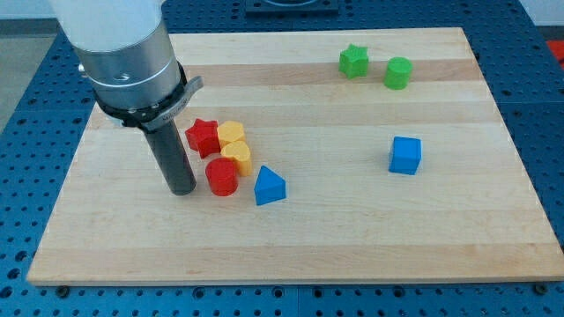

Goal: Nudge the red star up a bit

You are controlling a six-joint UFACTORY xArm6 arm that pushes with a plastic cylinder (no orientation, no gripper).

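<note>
My tip (182,188), a bare rod with no pincer to spread or pinch, stands left of centre, just left of the red cylinder (222,177) and below-left of the red star (203,137), which touches a yellow block (231,134) above a yellow heart (237,156). The star looks light, rigid and free-sliding, best pushed squarely on its lower edge. The wooden board (352,238) is smooth, with a blue triangular block (270,187), blue cube (405,155), green star (353,61) and green cylinder (398,73) elsewhere, and open wood above the star.

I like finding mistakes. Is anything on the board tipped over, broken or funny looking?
Nothing stands out. The red star, two yellow blocks, red cylinder and blue triangle huddle together unbroken. My tip is just left of the red cylinder.
</note>
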